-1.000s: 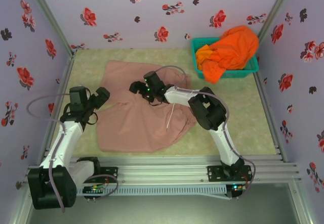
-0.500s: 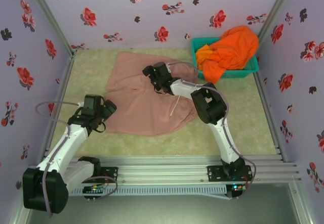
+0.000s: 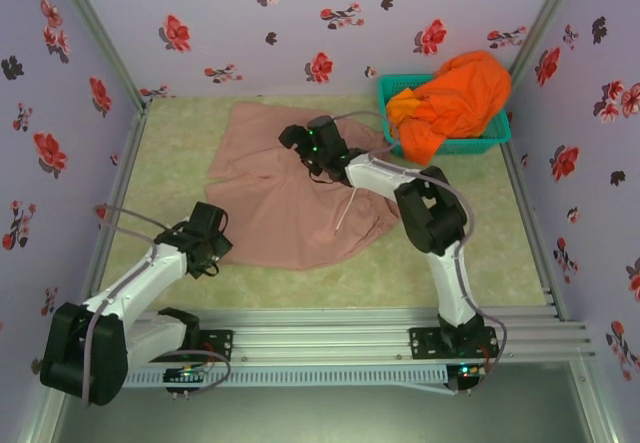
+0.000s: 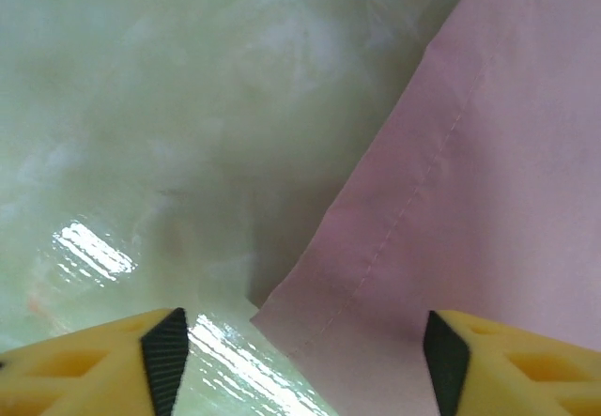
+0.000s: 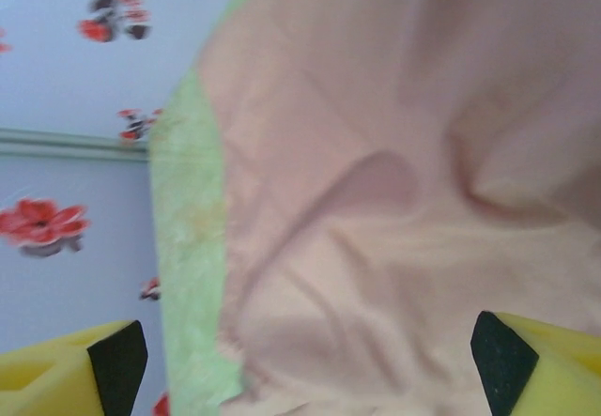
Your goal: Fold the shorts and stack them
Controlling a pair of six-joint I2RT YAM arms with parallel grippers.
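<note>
The dusty pink shorts [image 3: 290, 198] lie spread out on the middle of the table, with a thin white cord [image 3: 345, 211] lying on them. My left gripper [image 3: 214, 243] is low at their near-left corner. In the left wrist view it [image 4: 300, 355] is open, and the stitched hem corner [image 4: 324, 317] lies between its pads without touching them. My right gripper [image 3: 302, 143] hovers open over the far part of the pink cloth [image 5: 376, 247], holding nothing. Bright orange shorts [image 3: 455, 98] are heaped in the teal basket [image 3: 470, 145].
The basket stands at the back right corner against the floral wall [image 3: 300, 23]. Bare green table surface [image 3: 170, 153] runs along the left of the shorts, and more of it [image 3: 480, 233] lies to their right. The metal rail [image 3: 330, 333] marks the near edge.
The left arm has moved toward the near edge along the shorts' left hem, and its jaws have narrowed. The pink shorts slid toward the back. The right gripper shifted a little back and right.
</note>
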